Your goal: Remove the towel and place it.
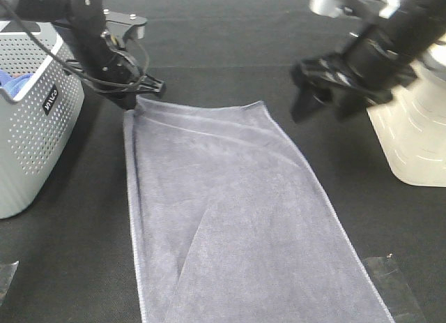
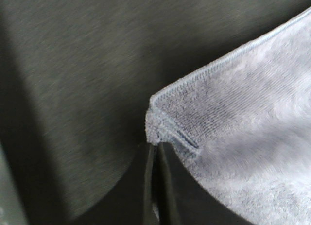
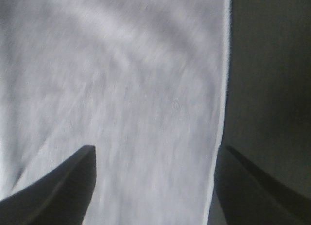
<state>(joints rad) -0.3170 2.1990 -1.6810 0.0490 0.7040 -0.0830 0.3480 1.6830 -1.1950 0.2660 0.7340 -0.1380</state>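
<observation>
The towel (image 1: pixel 230 211), slate grey-purple with stitched hems, lies spread flat on the black table and runs from mid-table to the near edge. My left gripper (image 1: pixel 137 98) is at its far left corner, shut on the towel. In the left wrist view the two fingers (image 2: pixel 146 186) are pressed together with the hemmed corner (image 2: pixel 163 120) pinched at their tips. My right gripper (image 1: pixel 317 108) hovers open just past the far right corner, holding nothing. In the right wrist view its fingers (image 3: pixel 73 181) stand wide apart above the towel (image 3: pixel 121 79) near the towel's hemmed edge (image 3: pixel 223 89).
A grey perforated basket (image 1: pixel 28 134) with a blue cloth (image 1: pixel 10 82) inside stands at the left edge, close to the left arm. A white ribbed container (image 1: pixel 411 138) stands at the right. Clear tape patches (image 1: pixel 394 281) lie near the front corners.
</observation>
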